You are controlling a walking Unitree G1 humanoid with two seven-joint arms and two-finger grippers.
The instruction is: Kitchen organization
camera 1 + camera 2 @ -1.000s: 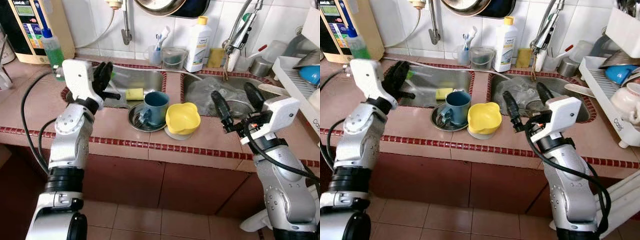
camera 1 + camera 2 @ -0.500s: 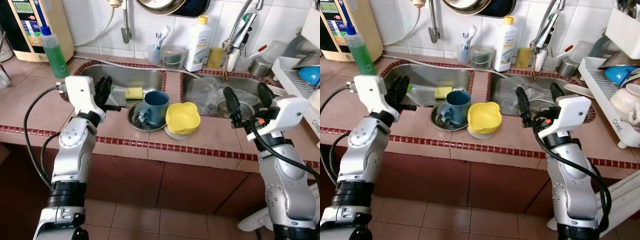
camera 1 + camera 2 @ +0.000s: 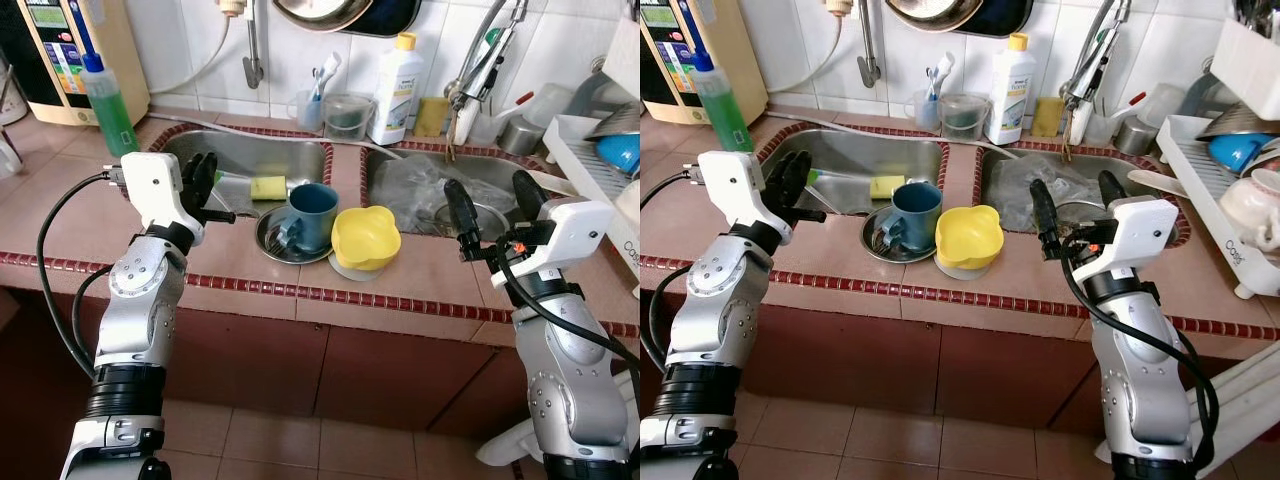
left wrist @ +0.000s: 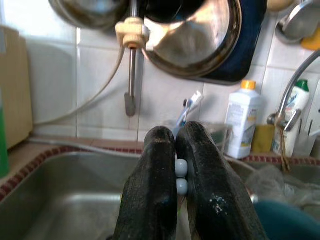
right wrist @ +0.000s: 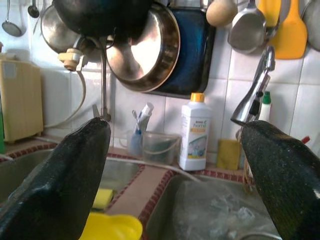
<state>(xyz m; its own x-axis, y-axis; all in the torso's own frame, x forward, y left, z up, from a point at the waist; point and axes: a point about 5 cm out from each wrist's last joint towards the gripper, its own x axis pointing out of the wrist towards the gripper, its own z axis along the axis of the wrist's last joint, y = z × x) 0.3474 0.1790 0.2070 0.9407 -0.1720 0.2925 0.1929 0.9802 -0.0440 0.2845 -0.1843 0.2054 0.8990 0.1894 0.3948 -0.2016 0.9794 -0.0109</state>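
A blue mug (image 3: 311,213) stands on a small steel plate (image 3: 272,243) on the tiled divider between two sinks. Beside it a yellow bowl (image 3: 364,236) rests on another dish. A yellow sponge (image 3: 268,187) lies in the left sink (image 3: 250,158). My left gripper (image 3: 203,186) is shut on a thin object with a green part, raised over the left sink's front edge, left of the mug. My right gripper (image 3: 492,205) is open with fingers spread wide, held above the counter in front of the right sink (image 3: 420,185), right of the bowl.
A white bottle (image 3: 394,88), a clear tub (image 3: 347,115) and a cup with toothbrushes (image 3: 313,100) line the back ledge. A green soap bottle (image 3: 105,95) stands at the left. A dish rack (image 3: 595,170) with dishes sits at the right. The faucet (image 3: 484,60) hangs over the right sink.
The left gripper moved slightly down. The right arm shifted a little to the right. The mug and bowl stayed put.
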